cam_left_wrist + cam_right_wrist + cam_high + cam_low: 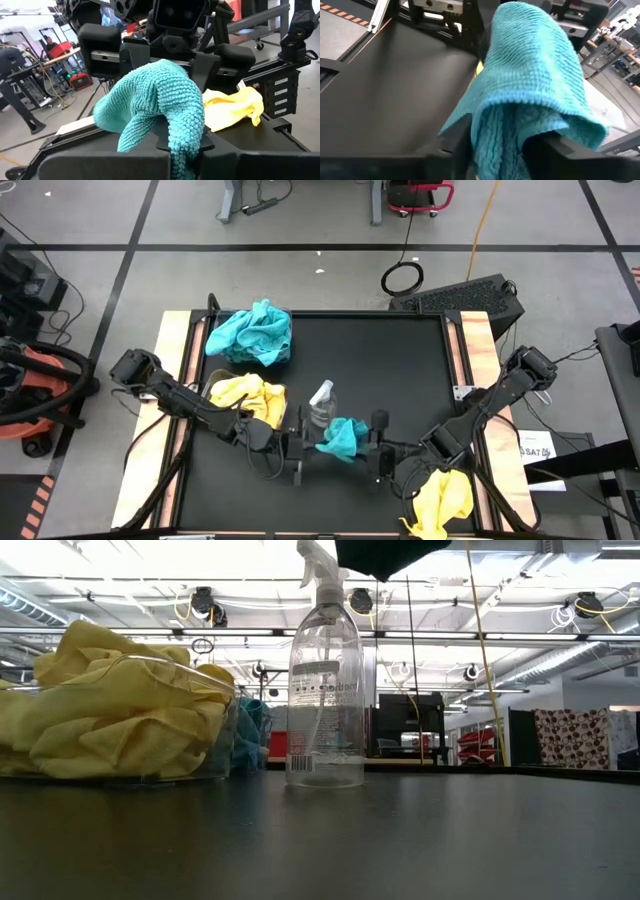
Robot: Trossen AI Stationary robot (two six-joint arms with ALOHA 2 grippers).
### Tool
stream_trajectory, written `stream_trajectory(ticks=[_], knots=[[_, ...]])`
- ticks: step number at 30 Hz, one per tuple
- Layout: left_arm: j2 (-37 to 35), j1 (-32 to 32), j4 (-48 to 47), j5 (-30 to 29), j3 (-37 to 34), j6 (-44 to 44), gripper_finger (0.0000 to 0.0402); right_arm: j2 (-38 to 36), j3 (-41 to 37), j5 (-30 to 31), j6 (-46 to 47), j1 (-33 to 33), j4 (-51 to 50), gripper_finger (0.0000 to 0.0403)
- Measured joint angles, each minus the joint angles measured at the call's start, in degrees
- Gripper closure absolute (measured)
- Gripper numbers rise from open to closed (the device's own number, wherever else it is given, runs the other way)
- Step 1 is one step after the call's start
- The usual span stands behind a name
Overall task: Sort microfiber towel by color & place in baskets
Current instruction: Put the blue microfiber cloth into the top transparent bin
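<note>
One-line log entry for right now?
phase: handover | teal towel: between both end effectors | left end effector: shut on it | right end effector: releasing

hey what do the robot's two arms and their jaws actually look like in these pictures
Both the left arm and the right arm are dark, nearly black, built of jointed segments with rounded, bulky joint housings, and dark cables trail beside them. The left gripper and right gripper are matte black, each a blocky crossbar carrying flat, squared jaws. No coloured markings show on them.
</note>
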Motion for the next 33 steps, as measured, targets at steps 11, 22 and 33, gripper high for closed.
stream_trajectory(ticks=[11, 22, 33], knots=[[-5.65, -0.1, -4.2, -5.43, 0.0, 6.0, 0.039, 0.0, -0.02, -0.22, 12.05, 1.5, -9.37, 0.0152], [-14.83, 0.42, -19.61, -19.69, 0.0, 9.02, 0.039, 0.0, -0.02, -0.32, 16.11, 3.89, -15.11, 0.0164], [-23.82, 2.55, -28.51, -27.82, 0.0, 8.47, 0.0386, 0.0, -0.02, -0.36, 16.62, 4.48, -16.98, 0.0182]])
